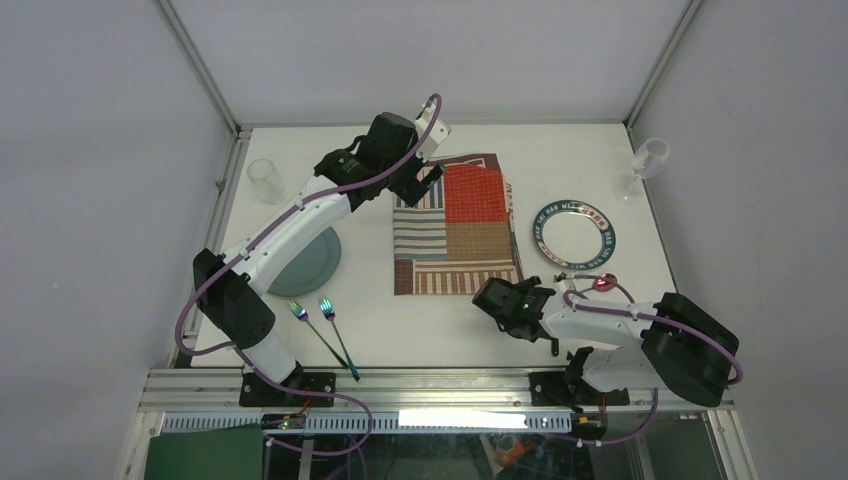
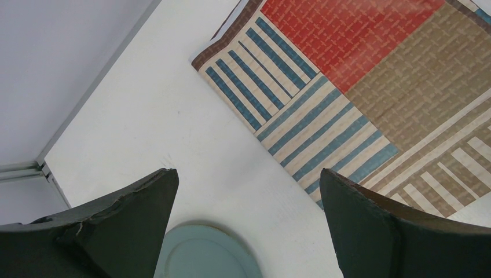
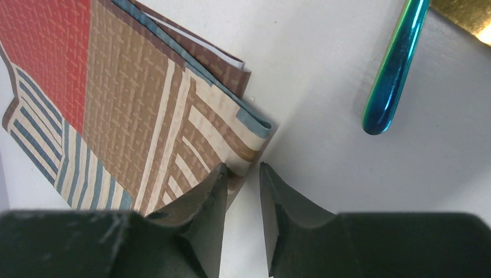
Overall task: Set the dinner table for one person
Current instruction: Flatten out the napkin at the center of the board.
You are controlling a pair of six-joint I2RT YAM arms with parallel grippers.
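Overhead view: the dinner table (image 1: 420,325) fills the middle of the frame, with a striped patchwork placemat (image 1: 455,225) at its centre. The left gripper (image 1: 425,188) stands over the placemat's upper left corner. The right gripper (image 1: 487,293) sits at the placemat's lower right corner. A grey-blue plate (image 1: 318,265) lies at centre left, partly under the left arm. Two forks (image 1: 322,322) lie below it, and a patterned-rim plate (image 1: 574,233) lies right of the placemat. This view does not show how either pair of jaws stands.

Left wrist view: the fingers (image 2: 139,202) are spread wide with nothing between them. Bare tabletop shows in the gap, with the grey-blue plate's rim at the bottom edge and the placemat at upper right.

Right wrist view: the jaws stand a narrow gap apart, not clamped. The placemat's corner reaches just to the fingertips (image 3: 217,185). Only this view shows the corner doubled in layers. An iridescent teal handle (image 3: 394,69) lies at upper right, apart from the placemat.
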